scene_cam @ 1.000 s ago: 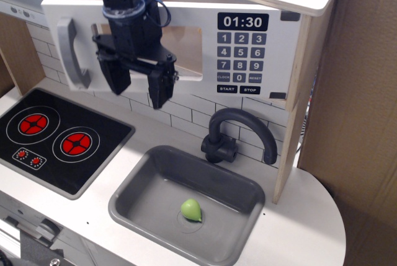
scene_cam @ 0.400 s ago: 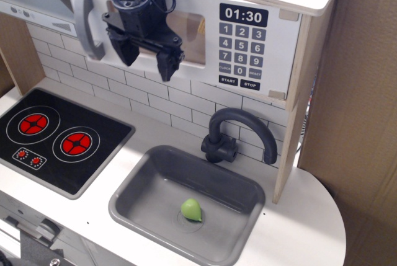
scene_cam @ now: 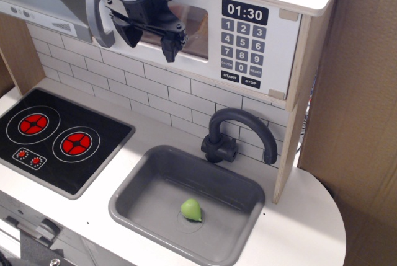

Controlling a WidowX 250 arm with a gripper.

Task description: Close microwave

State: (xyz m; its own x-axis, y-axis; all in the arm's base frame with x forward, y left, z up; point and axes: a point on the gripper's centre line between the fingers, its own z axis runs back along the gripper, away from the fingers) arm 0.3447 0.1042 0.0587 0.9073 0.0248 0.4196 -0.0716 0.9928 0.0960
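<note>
Here, the microwave (scene_cam: 248, 36) is sitting at the top of the toy kitchen, above the white tile wall; its white door is lying nearly flush with the front, grey bar handle (scene_cam: 98, 13) at the left, keypad showing 01:30 at the right; the black claw (scene_cam: 151, 38) is hanging against the door window, fingers spread and gripping nothing; below, a green fruit (scene_cam: 191, 209) is resting in the grey sink (scene_cam: 142, 201) of the desk.

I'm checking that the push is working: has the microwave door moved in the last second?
Yes. The door has swung back toward the cabinet: its handle sat well left of and about level with the keypad before, and is now nearer and higher.
</note>
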